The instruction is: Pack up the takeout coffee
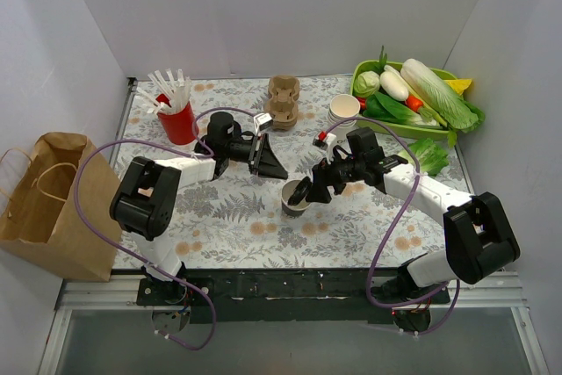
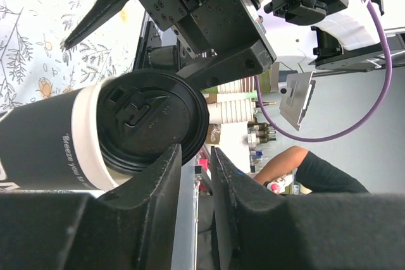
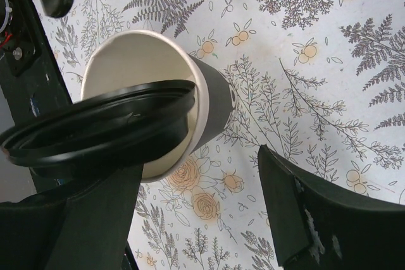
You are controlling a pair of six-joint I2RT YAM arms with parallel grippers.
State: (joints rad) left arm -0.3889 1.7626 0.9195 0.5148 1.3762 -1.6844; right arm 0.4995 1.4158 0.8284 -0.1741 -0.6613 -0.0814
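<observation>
The takeout coffee cup (image 1: 292, 199), white-rimmed with a dark sleeve, stands at the table's middle. Its black lid (image 3: 101, 128) lies tilted over the cup's open mouth (image 3: 136, 61), not seated flat. My right gripper (image 1: 309, 191) is open beside the cup; in its wrist view its gripper (image 3: 199, 162) has wide-spread fingers, the left one under the lid's edge. My left gripper (image 1: 277, 167) is slightly open and empty just behind and left of the cup; its view (image 2: 196, 150) shows the lidded cup (image 2: 95, 150) close ahead. The tan pulp carrier (image 1: 283, 101) stands at the back.
A red cup of white straws (image 1: 178, 116) is at the back left. A brown paper bag (image 1: 53, 204) stands off the table's left edge. An empty white cup (image 1: 344, 110) and a green tray of vegetables (image 1: 364, 72) sit at the back right.
</observation>
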